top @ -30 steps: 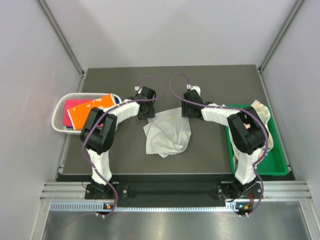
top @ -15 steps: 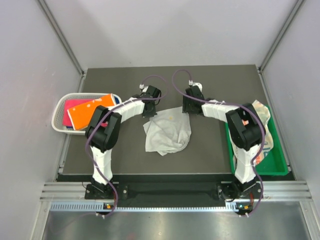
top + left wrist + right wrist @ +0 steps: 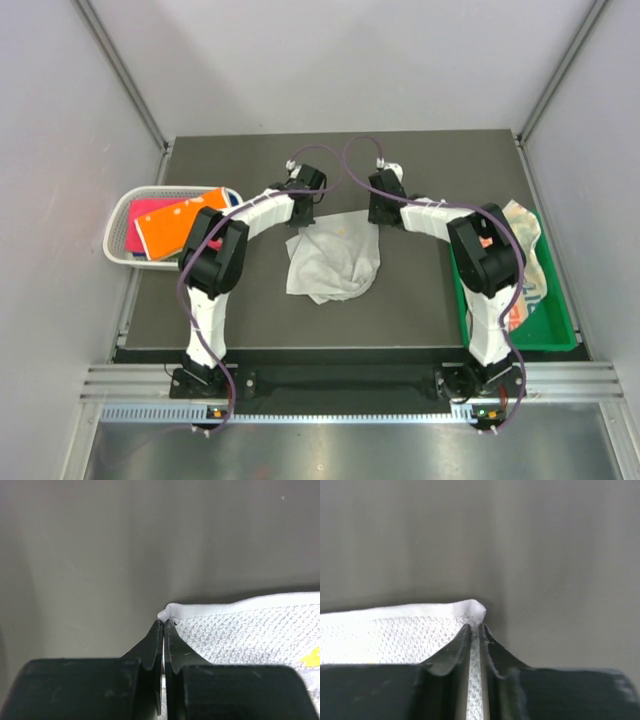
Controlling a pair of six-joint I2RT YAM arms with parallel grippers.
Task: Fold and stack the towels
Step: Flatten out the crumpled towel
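Left gripper (image 3: 163, 624), right gripper (image 3: 475, 627): both just closed, each pinching a towel (image 3: 333, 262) corner at its tips. Spreading for the fold can begin.

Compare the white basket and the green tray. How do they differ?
Colour and build: the white basket is openwork mesh; the green tray is solid-walled. Place: the basket sits at the table's left edge, the tray at its right edge. Contents: the basket holds an orange towel and a pink-red towel; the tray holds a pale printed towel. Shared: both hold towels.
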